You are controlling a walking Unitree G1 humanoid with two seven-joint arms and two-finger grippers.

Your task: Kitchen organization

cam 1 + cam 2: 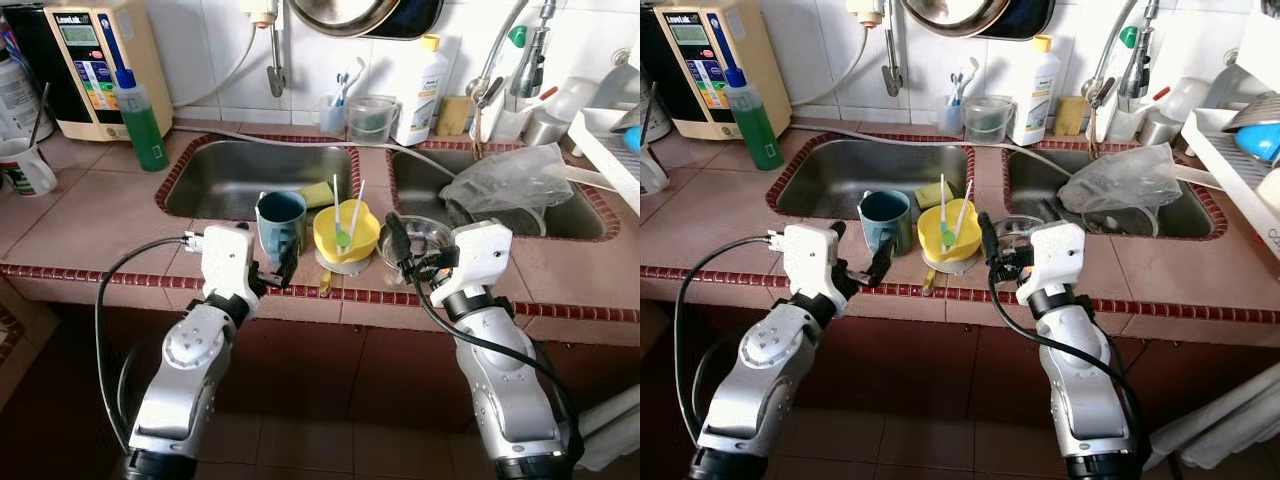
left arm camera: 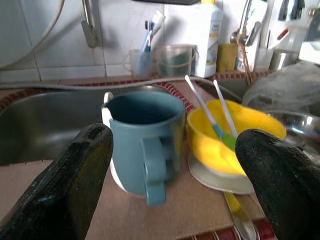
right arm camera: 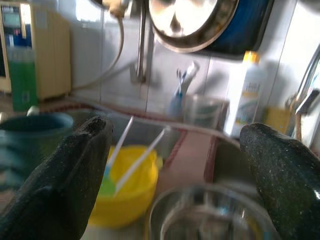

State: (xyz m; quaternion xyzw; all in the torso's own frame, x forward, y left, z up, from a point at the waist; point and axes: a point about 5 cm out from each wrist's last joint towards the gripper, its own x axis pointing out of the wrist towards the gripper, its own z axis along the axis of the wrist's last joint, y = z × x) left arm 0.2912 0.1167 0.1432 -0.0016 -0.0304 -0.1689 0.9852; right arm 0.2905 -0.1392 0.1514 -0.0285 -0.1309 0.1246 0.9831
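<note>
Since your left claw [image 1: 283, 268] hovers released at the mug's [image 1: 281, 222] six o'clock on the tabletop [image 1: 100, 215], take its rigid, slippery body; your right claw [image 1: 398, 243] is released too.

Head stereo pair: looks forward and steeply down from above the worktop [image 1: 90, 215], both arms entering at the bottom of frame, twin sinks across mid-frame, wall tiles at the top. The right eye view shows the same scene shifted leftward.

Left wrist camera: low, close, facing along the open left pincer [image 2: 170, 185] at the blue mug [image 2: 142, 142] and yellow bowl [image 2: 225, 142].

Right wrist camera: low, close, blurred, facing along the open right pincer [image 3: 175, 185]; shares bowl, mug and back wall.
</note>
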